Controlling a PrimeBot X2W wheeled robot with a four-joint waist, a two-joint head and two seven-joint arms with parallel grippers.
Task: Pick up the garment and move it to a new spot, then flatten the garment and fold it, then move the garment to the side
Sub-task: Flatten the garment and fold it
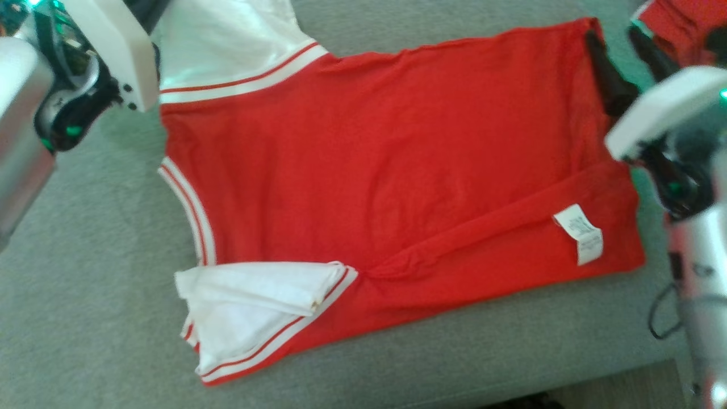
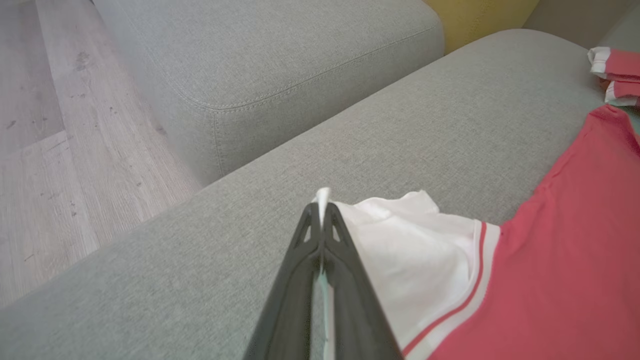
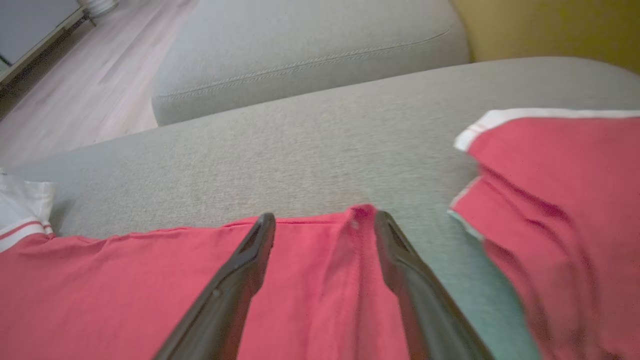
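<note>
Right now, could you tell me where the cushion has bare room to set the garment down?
Widest: the grey cushion on my left, beyond the garment's neckline and white sleeves. A narrower strip runs along the cushion's near edge. Crowded on my right: the right end effector straddles the hem beside a second red garment.

Right jaws stand apart over the red garment's [image 3: 310, 280] corner on grey sofa [image 3: 300, 150]

Bare grey sofa [image 1: 85, 295] lies open on the left and along the near edge of the spread shirt [image 1: 397, 170]. At its far right corner a second red garment [image 1: 679, 28] crowds in, leaving a narrow cushion strip between.
</note>
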